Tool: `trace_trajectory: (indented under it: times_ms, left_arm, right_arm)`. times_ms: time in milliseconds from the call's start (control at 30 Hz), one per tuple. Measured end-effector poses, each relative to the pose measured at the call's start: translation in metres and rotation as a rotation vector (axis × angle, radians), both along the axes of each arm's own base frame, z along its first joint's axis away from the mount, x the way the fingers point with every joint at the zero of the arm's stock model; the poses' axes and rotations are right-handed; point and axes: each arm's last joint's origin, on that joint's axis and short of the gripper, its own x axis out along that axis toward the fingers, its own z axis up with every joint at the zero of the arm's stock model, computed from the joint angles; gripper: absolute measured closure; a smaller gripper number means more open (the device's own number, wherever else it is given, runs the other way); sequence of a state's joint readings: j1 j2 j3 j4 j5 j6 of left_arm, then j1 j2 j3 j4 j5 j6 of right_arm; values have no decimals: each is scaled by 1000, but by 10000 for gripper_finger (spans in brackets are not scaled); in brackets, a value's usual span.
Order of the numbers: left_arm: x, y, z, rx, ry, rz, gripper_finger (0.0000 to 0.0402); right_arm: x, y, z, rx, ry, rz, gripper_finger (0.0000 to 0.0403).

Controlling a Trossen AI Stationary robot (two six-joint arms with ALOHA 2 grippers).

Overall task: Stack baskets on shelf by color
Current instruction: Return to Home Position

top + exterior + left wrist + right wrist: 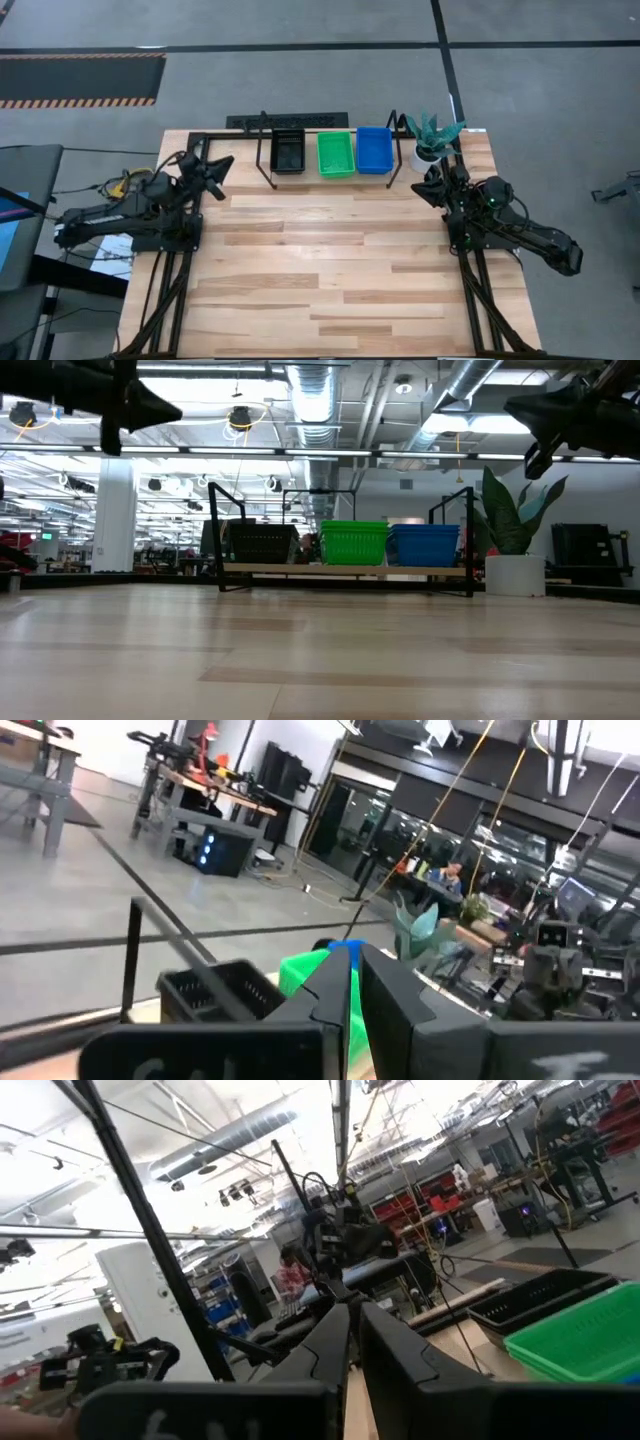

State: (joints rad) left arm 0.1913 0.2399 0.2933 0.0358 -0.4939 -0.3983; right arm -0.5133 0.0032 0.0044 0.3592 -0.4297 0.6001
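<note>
Three piles of baskets stand side by side on the shelf (330, 182) at the table's far edge: black (288, 152) on the left, green (336, 154) in the middle, blue (374, 150) on the right. In the low view the black (262, 544), green (354, 543) and blue (424, 544) piles rest on the shelf's plank (345, 569). My left gripper (224, 163) is shut and empty at the table's left edge, left of the shelf. My right gripper (422, 186) is shut and empty at the right edge, below the plant.
A white pot with a green plant (432, 140) stands at the far right corner beside the shelf. The wooden tabletop (330, 270) stretches bare from the shelf to the near edge. Black frame rails (170, 290) run along the left and right edges.
</note>
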Motion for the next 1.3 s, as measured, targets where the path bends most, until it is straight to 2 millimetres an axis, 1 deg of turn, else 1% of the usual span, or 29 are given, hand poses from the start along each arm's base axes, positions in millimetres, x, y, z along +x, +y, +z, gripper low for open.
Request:
trace_trajectory:
  times_ms: [167,300,500,633,833,967,1167,1233,1300]
  left_arm:
    - [-1,-3,-27,-25,30,-26,389]
    - [-1,-4,-43,-35,46,-35,389]
    - [0,-5,-58,-67,42,-44,389]
    - [0,-5,-69,-115,20,-42,389]
    - [-3,-6,-71,-126,-2,-44,389]
    - [-5,-7,-73,-140,1,16,389]
    - [-6,-8,-72,-97,27,77,389]
    - [-8,-9,-68,-75,46,66,389]
    - [-11,-9,-58,-47,55,53,389]
  right_arm:
    - [1,0,-2,10,12,-20,349]
    - [2,1,-2,-18,8,-68,349]
    - [5,5,-4,-20,22,-119,349]
    - [6,9,-3,-33,20,-107,349]
    - [7,12,-1,-65,-3,-152,349]
    - [7,15,-2,-88,6,-137,349]
    - [10,16,-9,-212,99,-152,349]
    - [11,14,-15,-212,165,-171,349]
    - [10,10,-18,-176,194,-190,349]
